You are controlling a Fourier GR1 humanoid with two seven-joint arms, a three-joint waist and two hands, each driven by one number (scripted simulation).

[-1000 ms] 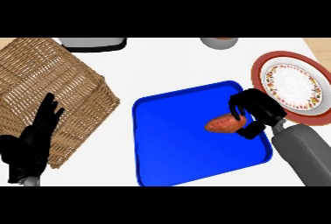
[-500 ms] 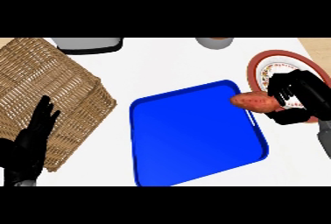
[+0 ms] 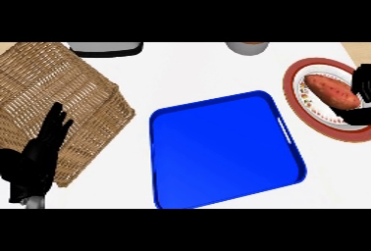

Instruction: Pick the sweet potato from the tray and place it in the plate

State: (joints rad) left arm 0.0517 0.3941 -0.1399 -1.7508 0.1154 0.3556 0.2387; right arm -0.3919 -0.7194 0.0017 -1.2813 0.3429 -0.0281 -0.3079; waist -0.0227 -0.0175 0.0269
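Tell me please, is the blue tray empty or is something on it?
Empty: the blue tray shows only bare blue surface, and the sweet potato lies on the plate.

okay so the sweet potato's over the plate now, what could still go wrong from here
The sweet potato lies on the plate with the right hand around its far end. Pulling away might drag or roll it off. The plate sits at the view's right edge, perhaps near the counter's edge, so a nudge could shift it outward. Whether the fingers have let go cannot be told.

Glossy smooth blue plastic tray (image 3: 217, 147), rough woven wicker basket (image 3: 58, 93), red-rimmed glazed plate (image 3: 301, 78), matt-skinned sweet potato (image 3: 332, 91).
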